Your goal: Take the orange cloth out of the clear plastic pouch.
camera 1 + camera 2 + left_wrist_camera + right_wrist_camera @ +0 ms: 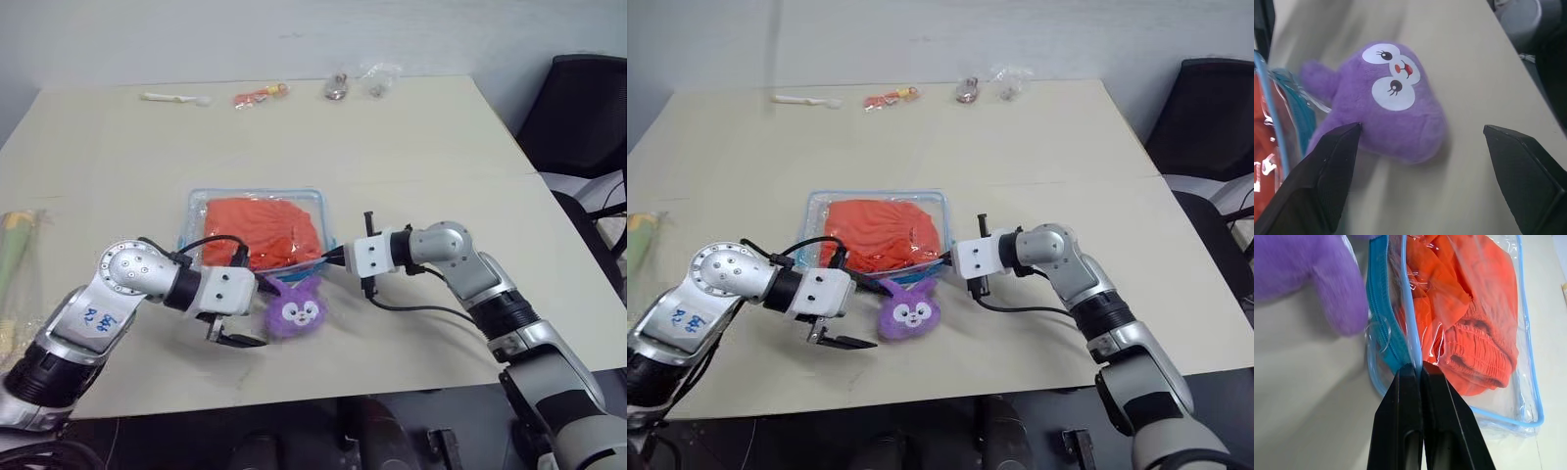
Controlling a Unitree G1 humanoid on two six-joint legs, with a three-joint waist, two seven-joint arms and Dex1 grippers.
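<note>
pouch: clear plastic pouch point(257, 233) with blue trim, soft orange cloth point(263, 231) inside
right hand point(1418, 374): clamped on pouch's edge
left hand point(1420, 147): fingers apart, beside pouch, around purple plush toy point(1393, 100)

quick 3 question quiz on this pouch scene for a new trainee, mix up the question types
1. True or false: the orange cloth is already out of the clear plastic pouch.
2. Which gripper is pinched shut at the pouch's edge? A) the left gripper B) the right gripper
3. Fill in: the soft toy lying against the pouch's near edge is a ____ plush toy.

Key
1. False; the cloth lies inside the pouch.
2. B; its fingers are closed at the blue trim of the near corner, while the left gripper stands open beside the plush toy.
3. purple
</note>
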